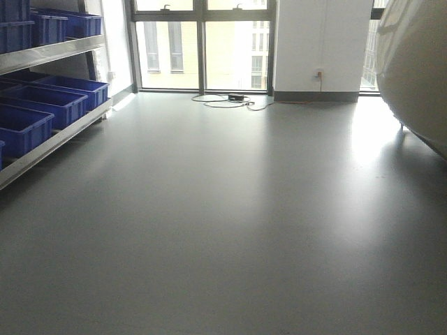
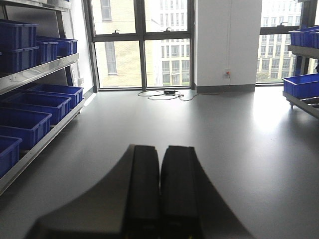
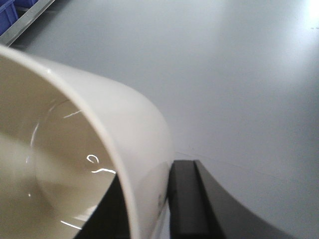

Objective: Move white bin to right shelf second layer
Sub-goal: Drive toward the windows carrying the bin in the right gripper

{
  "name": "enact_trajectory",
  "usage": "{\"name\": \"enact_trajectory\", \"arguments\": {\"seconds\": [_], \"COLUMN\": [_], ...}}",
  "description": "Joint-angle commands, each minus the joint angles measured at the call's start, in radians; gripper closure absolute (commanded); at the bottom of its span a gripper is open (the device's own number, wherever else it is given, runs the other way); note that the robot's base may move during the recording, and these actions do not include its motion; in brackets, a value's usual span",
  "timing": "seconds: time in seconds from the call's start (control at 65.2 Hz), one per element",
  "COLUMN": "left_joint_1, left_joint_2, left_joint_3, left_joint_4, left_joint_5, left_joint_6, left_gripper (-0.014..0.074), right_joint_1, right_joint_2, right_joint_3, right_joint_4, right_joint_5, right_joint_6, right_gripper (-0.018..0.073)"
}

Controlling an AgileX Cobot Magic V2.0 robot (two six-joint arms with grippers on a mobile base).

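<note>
The smooth cream-white plastic bin [image 3: 130, 117] is off the floor, carried by the right hand [image 3: 149, 175], and sits on no shelf. In the right wrist view its rounded-square mouth faces back toward the camera and to the lower left, so the rounded bottom shows inside. Its mouth-to-bottom axis runs away from the wrist, lying over rather than upright. The rim sweeps in an arc from the upper left down to the bottom centre.

The right hand is clamped on that rim. One black finger lies inside against the wall and the other finger [image 3: 185, 199] lies outside, with the wall pinched between them.

In the front view the bin [image 1: 415, 70] bulges in blurred at the right edge, close to the camera, above the plain grey floor [image 1: 223, 223]. How it tilts cannot be told from there.

The left hand [image 2: 160, 149] holds nothing. Its two black fingers are pressed together, side by side, reaching out low and roughly level over the floor toward the tall windows [image 2: 142, 45].

Rectangular blue plastic crates [image 2: 30, 124] line the steel rack along the left wall. The right shelf [image 2: 300, 101], also bearing blue crates, stands at the far right, well apart from both hands.
</note>
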Motion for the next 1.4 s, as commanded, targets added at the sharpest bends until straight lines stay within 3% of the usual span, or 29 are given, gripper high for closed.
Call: {"name": "enact_trajectory", "arguments": {"seconds": [0.0, 1.381], "left_joint_1": [-0.002, -0.002], "left_joint_2": [-0.013, -0.013], "left_joint_3": [0.033, 0.033], "left_joint_4": [-0.005, -0.005], "left_joint_5": [-0.087, -0.087], "left_joint_6": [-0.007, -0.007], "left_gripper": [0.0512, 0.0512], "right_joint_1": [-0.005, -0.005], "right_joint_2": [0.001, 0.001], "right_joint_3": [-0.031, -0.031], "right_joint_4": [0.0, 0.0], "right_joint_5": [-0.099, -0.099], "right_joint_6": [-0.001, -0.001], "right_gripper": [0.0535, 0.0535]}}
